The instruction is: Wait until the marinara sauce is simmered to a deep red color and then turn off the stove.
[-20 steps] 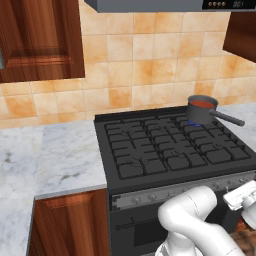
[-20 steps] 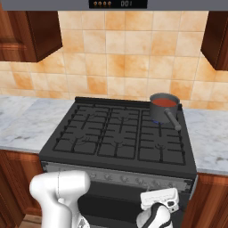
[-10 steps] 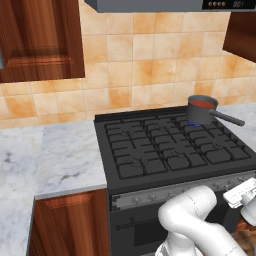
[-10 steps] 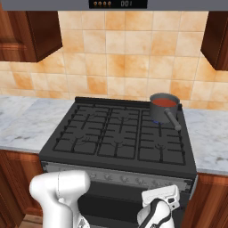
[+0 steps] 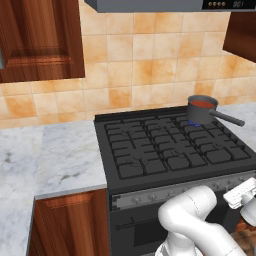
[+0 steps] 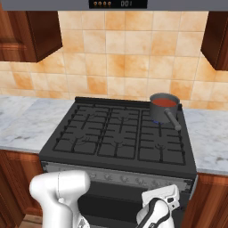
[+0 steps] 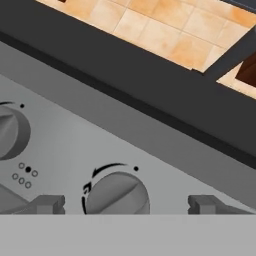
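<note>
Sauce is sitting in a dark grey saucepan (image 5: 202,109) on the back right burner of the stove (image 5: 165,150), and the marinara sauce (image 5: 202,103) is showing as a small red-orange disc inside the pan's rim. A bit of blue flame is glowing just under the pan. The saucepan's handle is sticking out toward the front right, over the black grates. From the right base view, the marinara sauce (image 6: 164,102) and its saucepan (image 6: 164,108) are again standing at the back right of the stove (image 6: 120,138), close to the tiled wall.

Down in front of the range, the white arm is bending low, and the gripper (image 6: 161,197) is hanging near the grey front strip of knobs at the right end of the stove. In the left base view the gripper (image 5: 241,194) is appearing as a pale block at the right edge, just in front of that strip.

The hand view is looking straight at the knob strip. One round grey knob (image 7: 116,194) is sitting between the two dark finger tips (image 7: 50,204), and the jaws are standing wide apart on either side of it, not touching it. Another knob (image 7: 11,131) is showing at the left edge of that view, well apart from the first. Marble counters (image 5: 60,155) are running off on both sides of the stove, with wooden cabinets (image 5: 40,40) hanging above.
</note>
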You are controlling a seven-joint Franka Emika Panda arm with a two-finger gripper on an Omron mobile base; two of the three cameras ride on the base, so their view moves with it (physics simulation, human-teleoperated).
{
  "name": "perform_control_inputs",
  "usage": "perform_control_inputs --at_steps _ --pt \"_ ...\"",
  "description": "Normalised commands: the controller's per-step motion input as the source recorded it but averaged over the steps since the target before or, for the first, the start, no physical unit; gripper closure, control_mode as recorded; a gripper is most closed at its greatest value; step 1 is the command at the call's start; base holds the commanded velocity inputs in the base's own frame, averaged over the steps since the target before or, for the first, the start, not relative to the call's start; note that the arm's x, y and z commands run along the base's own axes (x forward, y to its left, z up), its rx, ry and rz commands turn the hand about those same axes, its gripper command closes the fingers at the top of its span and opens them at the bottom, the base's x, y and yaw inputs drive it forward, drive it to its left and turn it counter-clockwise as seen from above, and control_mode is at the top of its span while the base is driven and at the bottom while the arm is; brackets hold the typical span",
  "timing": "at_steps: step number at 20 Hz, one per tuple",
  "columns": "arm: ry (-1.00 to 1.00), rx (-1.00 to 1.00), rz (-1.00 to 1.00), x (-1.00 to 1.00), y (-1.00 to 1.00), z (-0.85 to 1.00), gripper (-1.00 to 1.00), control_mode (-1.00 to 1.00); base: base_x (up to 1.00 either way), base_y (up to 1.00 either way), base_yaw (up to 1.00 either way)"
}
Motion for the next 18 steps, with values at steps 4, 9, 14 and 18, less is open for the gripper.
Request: perform_control_inputs --at_steps 4,9,14,18 --pt "0.0 0.0 0.0 0.0 0.0 0.0 -1.0 -1.0 0.0 0.0 0.0" --pt "0.0 0.0 0.0 0.0 0.0 0.0 -1.0 -1.0 0.0 0.0 0.0" --pt "0.0 0.0 0.0 0.0 0.0 0.0 1.0 -1.0 0.0 0.0 0.0" --pt "0.0 0.0 0.0 0.0 0.0 0.0 1.0 -1.0 0.0 0.0 0.0"
